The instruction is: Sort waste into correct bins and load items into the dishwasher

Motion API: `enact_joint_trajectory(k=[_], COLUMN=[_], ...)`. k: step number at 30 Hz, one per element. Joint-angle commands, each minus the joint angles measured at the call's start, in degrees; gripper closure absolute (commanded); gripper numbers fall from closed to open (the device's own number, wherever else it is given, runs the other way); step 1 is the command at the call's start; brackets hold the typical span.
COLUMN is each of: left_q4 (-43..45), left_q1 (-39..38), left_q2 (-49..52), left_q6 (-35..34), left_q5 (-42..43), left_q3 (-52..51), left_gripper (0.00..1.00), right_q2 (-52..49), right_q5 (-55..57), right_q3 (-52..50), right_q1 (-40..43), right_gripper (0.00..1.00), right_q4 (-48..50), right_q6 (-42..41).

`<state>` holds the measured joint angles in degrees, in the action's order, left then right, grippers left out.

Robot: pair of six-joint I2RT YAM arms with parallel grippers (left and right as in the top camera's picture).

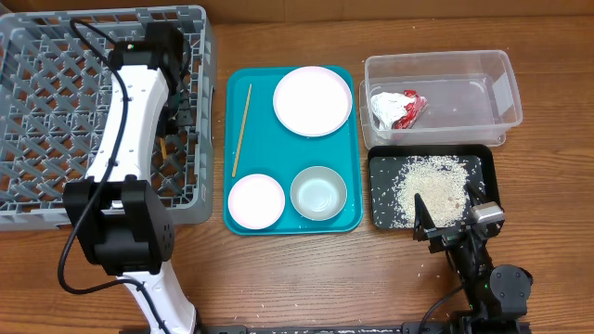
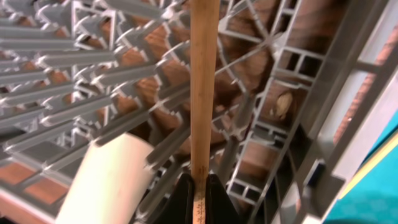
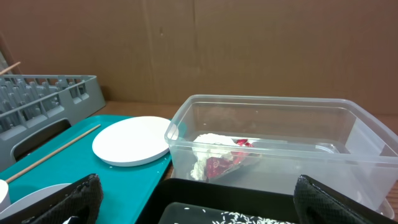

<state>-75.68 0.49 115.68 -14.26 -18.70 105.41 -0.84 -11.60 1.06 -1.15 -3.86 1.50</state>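
The left end effector (image 2: 200,190) is pressed onto a straight, smooth wooden chopstick (image 2: 202,81) and pinches its lower end between 2 black fingers. The chopstick stands over the grey plastic dish rack (image 1: 46,121), whose floor is an open lattice of thin ribs and pegs with the wood tabletop (image 1: 548,213) showing through the gaps. In the overhead view the white left arm (image 1: 130,111) reaches across the rack to a point near its right wall. The right end effector (image 3: 198,186) is spread wide, with 1 textured black finger at each lower corner of the right wrist view. It sits at the near edge of the rectangular black tray (image 1: 380,218), which contains a loose mound of white rice (image 1: 432,184). Behind that tray, a clear plastic bin (image 1: 492,97) with rounded corners holds 1 crumpled red-and-white wrapper (image 1: 397,109). The teal tray (image 1: 343,153) lies between the rack and the bin. It carries a second chopstick (image 1: 241,130), 1 large round white plate (image 1: 313,100), 1 small white plate (image 1: 256,200) and 1 grey bowl (image 1: 318,193). Narrow strips of bare tabletop separate the rack, the teal tray and the 2 right-hand containers.
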Motion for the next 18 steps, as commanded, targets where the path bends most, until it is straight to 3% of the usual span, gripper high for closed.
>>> enact_joint_trajectory(k=[1,11,16,17,18], left_q4=[2.4,8.1,1.2,-0.5,-1.6], left_q1=[-0.9,-1.4,-1.5,-1.7,-2.1], left_q2=[0.3,0.2,-0.9,-1.4,-1.8], left_q6=[2.1,5.5,5.0,5.1,5.1], left_q5=[3.6,10.7,14.2,15.9,17.3], left_q3=[-2.1,-7.2,-0.7,1.5,3.2], left_gripper=[0.96,0.94,0.6,0.49,0.46], right_q2=[0.7,0.7,0.7,0.7,0.7], right_q5=[0.1,0.1,0.1,0.1,0.1], right_q3=[-0.6,-0.6,-0.6,-0.6,-0.6], right_q1=[0.2,0.2,0.2,0.2,0.2], right_gripper=[0.0,0.0,0.0,0.0,0.0], right_q4=[0.4,0.4,0.4,0.4,0.4], right_q6=[-0.2,-0.2,-0.2,-0.2,-0.2])
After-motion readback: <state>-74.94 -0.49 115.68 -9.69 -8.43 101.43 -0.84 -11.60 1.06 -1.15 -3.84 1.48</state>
